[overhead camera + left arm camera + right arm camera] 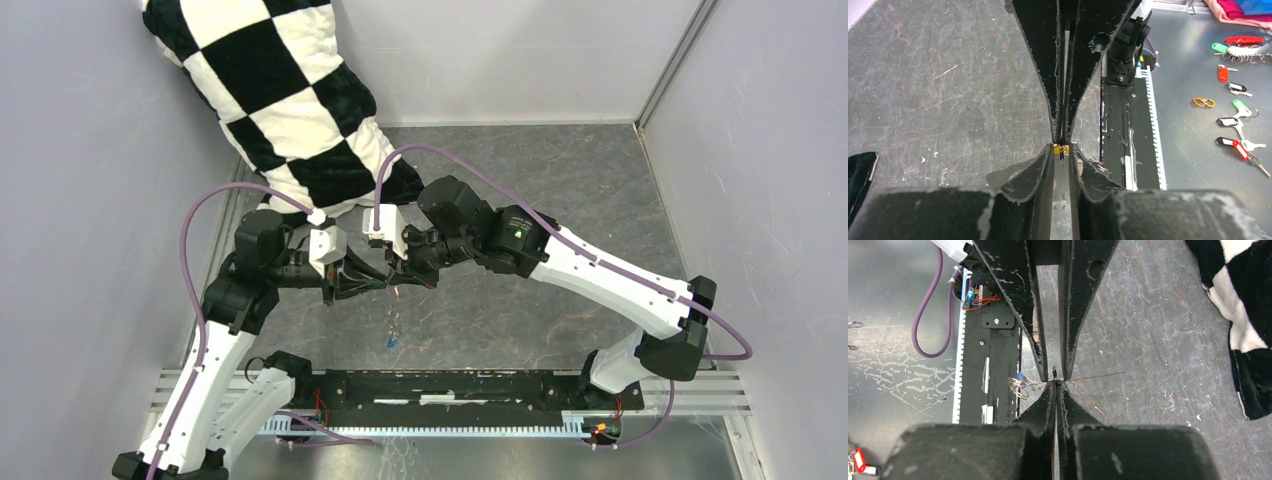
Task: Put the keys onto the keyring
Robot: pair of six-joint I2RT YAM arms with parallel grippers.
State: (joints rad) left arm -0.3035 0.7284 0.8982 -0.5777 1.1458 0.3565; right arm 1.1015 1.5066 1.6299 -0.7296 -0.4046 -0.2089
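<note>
Key point(1057, 149) in left pincer point(1062, 148), right pincer point(1055, 385) tip-to-tip

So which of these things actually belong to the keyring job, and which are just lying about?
Job in hand: left hand, shut on the yellow-headed key; right hand, shut; blue-headed key and keyring, hanging by the hands' tips.

Lying about: checkered cloth; tagged spare keys; orange clip; pink cloth.
</note>
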